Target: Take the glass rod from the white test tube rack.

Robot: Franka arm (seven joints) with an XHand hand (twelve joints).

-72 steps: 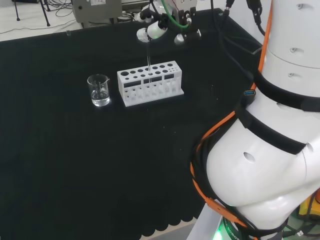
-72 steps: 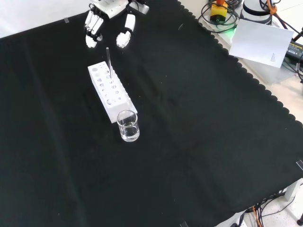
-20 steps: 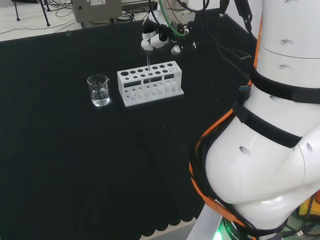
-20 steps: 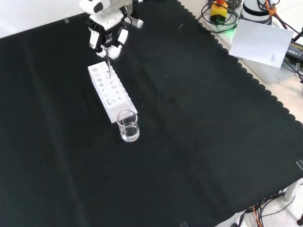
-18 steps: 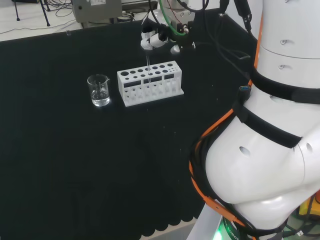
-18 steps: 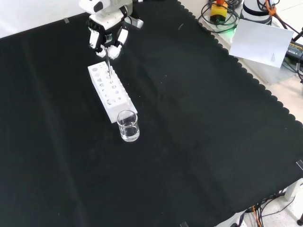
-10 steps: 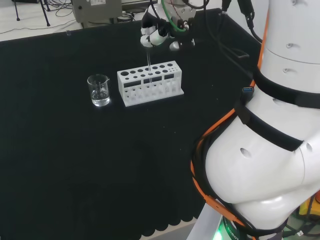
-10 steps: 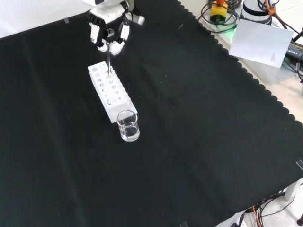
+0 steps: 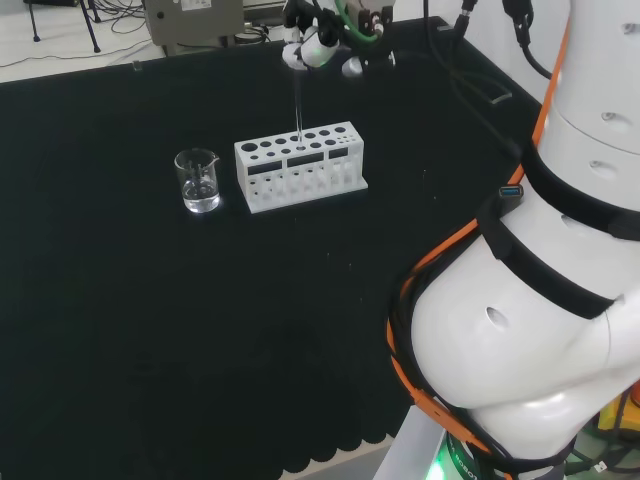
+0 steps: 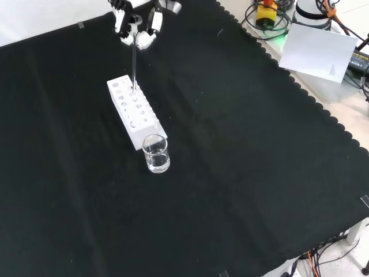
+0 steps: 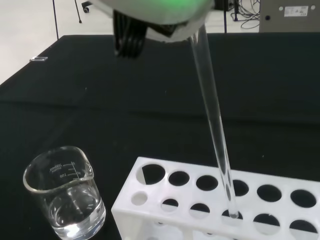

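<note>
We have the hand (image 10: 137, 26) pinched on the top of the glass rod (image 10: 134, 68), which hangs almost straight down below it — long axis near upright, its lower tip just inside a hole of the white test tube rack (image 10: 135, 111). We judge that the coming move must run straight up along that axis.

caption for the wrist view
Hand holding glass rod, tip at a hole of the white rack, beaker beside.
</note>
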